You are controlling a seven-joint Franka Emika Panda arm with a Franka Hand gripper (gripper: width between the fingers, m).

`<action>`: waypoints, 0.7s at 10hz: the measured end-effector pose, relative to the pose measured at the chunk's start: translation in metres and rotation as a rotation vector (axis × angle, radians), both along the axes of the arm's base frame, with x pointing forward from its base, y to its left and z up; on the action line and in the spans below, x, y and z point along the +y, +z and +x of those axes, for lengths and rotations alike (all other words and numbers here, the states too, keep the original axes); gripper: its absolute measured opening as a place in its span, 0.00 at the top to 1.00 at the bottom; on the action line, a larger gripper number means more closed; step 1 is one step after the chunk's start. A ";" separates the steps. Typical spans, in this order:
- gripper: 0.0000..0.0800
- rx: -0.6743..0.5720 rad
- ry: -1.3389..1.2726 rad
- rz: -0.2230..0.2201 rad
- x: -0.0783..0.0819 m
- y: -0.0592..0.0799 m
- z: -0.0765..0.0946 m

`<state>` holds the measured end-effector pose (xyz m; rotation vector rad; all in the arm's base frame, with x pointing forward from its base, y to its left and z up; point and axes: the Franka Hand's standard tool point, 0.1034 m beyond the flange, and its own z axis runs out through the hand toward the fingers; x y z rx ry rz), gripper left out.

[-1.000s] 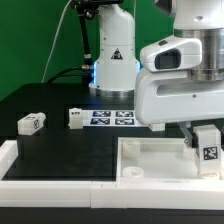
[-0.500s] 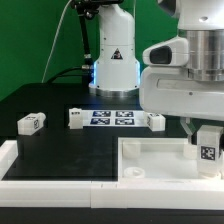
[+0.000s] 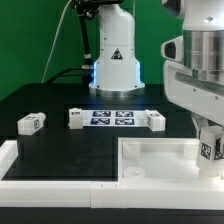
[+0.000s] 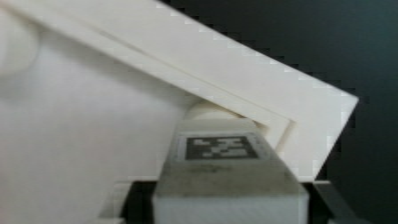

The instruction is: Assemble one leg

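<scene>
Over the last second I've turned the gripper at the exterior view's right edge. The gripper [image 3: 209, 140] clamps the leg [image 3: 210, 152] at lower right, over the tray [image 3: 150, 160] corner. Letting go of the leg looks next.

The arm [image 3: 200, 75] is glossy white, built of bulky, rounded shells with grey at the joints. Its base column [image 3: 113, 45] carries a black triangular marking [image 3: 116, 55], and a blue light [image 3: 97, 72] glows at its 8 o'clock. Black cables [image 3: 62, 40] loop off at 10 o'clock. The claw [image 3: 209, 140] has dark fingers [image 4: 141, 203].
</scene>
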<state>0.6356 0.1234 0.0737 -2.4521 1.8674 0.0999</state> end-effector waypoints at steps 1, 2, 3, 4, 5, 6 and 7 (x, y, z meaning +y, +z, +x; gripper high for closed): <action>0.64 0.011 -0.131 0.009 -0.001 0.000 0.001; 0.64 0.017 -0.194 0.014 -0.001 0.000 0.001; 0.64 0.020 -0.214 0.018 -0.001 0.000 0.001; 0.62 0.024 -0.259 0.019 0.000 0.000 0.001; 0.62 0.018 -0.204 0.021 0.000 0.000 0.001; 0.39 0.016 -0.189 0.021 0.000 0.000 0.001; 0.26 0.006 -0.116 0.022 0.000 0.000 0.001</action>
